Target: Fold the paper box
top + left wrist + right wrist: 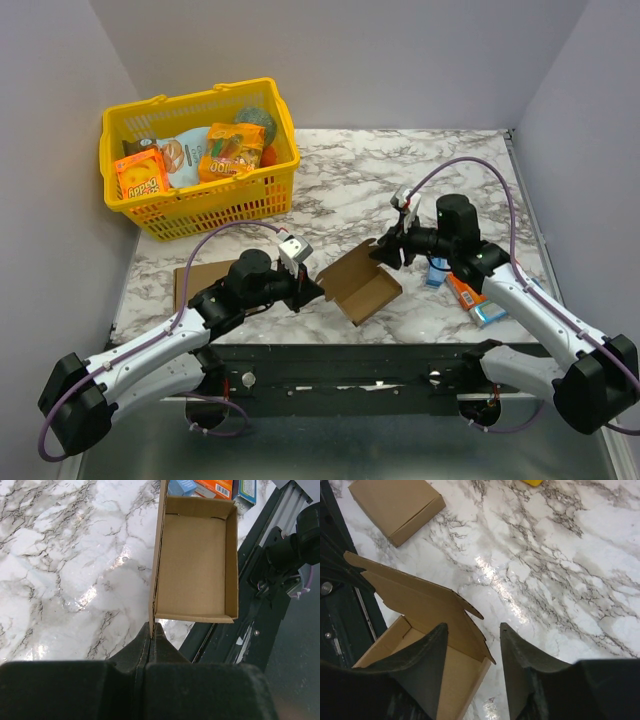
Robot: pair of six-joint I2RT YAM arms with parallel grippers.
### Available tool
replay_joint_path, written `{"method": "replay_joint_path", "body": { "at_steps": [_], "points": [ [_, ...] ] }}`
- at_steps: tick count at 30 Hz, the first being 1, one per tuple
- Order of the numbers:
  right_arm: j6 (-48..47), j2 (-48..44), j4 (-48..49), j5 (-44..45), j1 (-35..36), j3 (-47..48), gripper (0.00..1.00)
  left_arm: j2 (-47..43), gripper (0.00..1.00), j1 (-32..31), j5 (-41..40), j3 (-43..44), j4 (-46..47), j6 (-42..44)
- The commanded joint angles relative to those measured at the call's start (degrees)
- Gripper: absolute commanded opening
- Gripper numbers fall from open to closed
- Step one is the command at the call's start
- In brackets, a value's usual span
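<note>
Left wrist view showed my left gripper (151,630) clamped shut on the box (195,565) by its lid edge, near the worktop's (60,555) front edge. The right gripper (472,627) hung half open over the lid's tabbed corner, holding nothing. Closing off-centre could crumple that tab or tug the box free.

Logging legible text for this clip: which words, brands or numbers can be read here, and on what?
Nothing reads with confidence.
On the orange box in the yellow basket: large print, upside down, blurred.
On the orange-green bag beside it: blurred.
On the small boxes right of the paper box: too small.
The paper box itself: plain, no print.
</note>
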Motion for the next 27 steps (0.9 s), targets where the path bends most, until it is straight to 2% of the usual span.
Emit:
{"method": "replay_joint_path", "body": {
  "at_steps": [1,2,5,14,18,22,27],
  "points": [
    [-0.81,-0.03,3.2,-2.63,-0.29,-0.85,0.49,-0.17,0.0,0.14,1.31,1.07,0.8,-0.3],
    [-0.81,-0.03,3.21,-2.98,-0.29,-0.85,0.43,-0.08,0.0,0.14,1.31,1.08,0.8,-0.3],
    [-0.64,0.05,3.29,-3.68,-0.29,-1.03,0.33,-0.08,0.0,0.14,0.96,1.25,0.72,-0.12],
    [1.12,2.68,5.66,-8.96,-0.29,-1.55,0.21,0.0,0.0,0.14,-1.32,1.43,0.19,0.67],
    [1.82,3.83,7.25,-11.06,-0.29,-1.99,0.19,0.36,0.0,0.23,-1.41,1.6,0.1,1.02],
    [2.26,3.75,9.62,-9.93,-0.29,-2.87,0.17,0.36,0.0,0.14,-1.5,1.69,-0.16,1.11],
    [2.53,3.22,12.25,-6.77,-0.29,-4.28,0.05,0.36,0.0,0.14,-1.94,1.78,-0.25,1.2]
  ]
}}
